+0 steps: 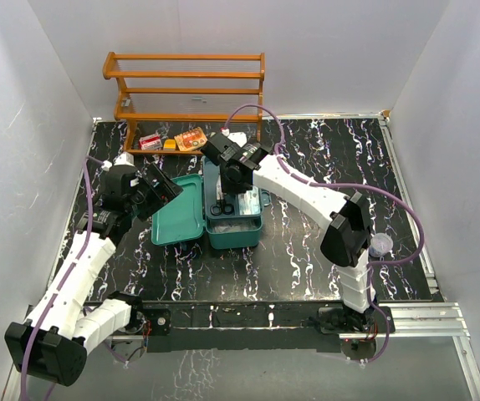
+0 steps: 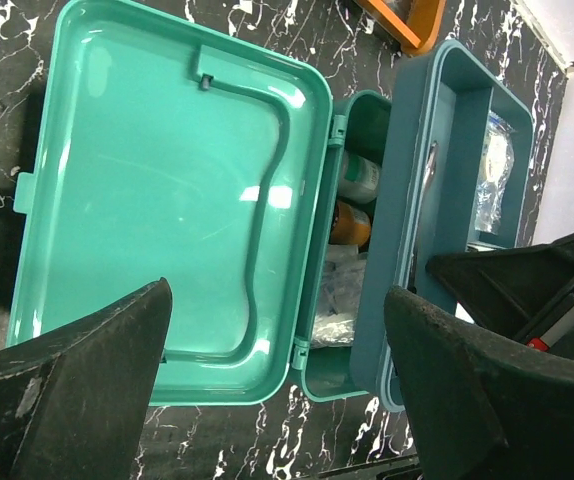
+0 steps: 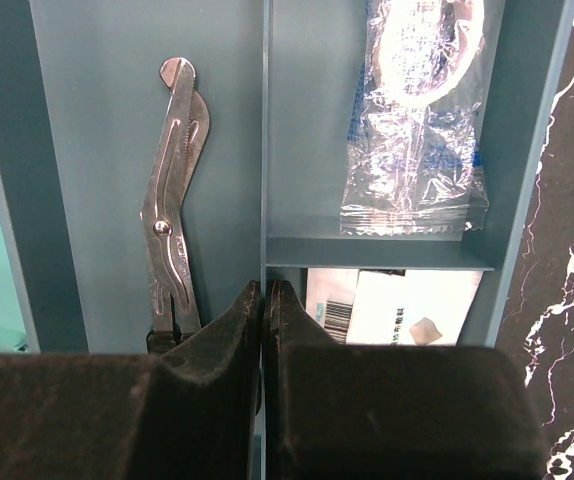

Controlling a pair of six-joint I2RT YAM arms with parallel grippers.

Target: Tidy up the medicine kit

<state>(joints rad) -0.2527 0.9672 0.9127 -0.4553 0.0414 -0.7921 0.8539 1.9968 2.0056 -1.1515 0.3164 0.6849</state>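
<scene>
Teal-green medicine kit (image 1: 177,213) at the middle of a black marbled table (image 1: 307,251), lid flung flat to the left: glossy smooth plastic, rounded corners. Across the box half, a darker matte tray (image 3: 97,120) with thin upright dividers. Inside, slim shiny steel scissors (image 3: 172,200) and a crinkly clear packet (image 3: 412,130). Right gripper (image 3: 266,295) pinched tight on the tray's middle divider. Left gripper (image 2: 277,290) spread wide, holding nothing, above the lid. Probably handling the tray: best kept level and slow, to avoid sliding the contents.
</scene>
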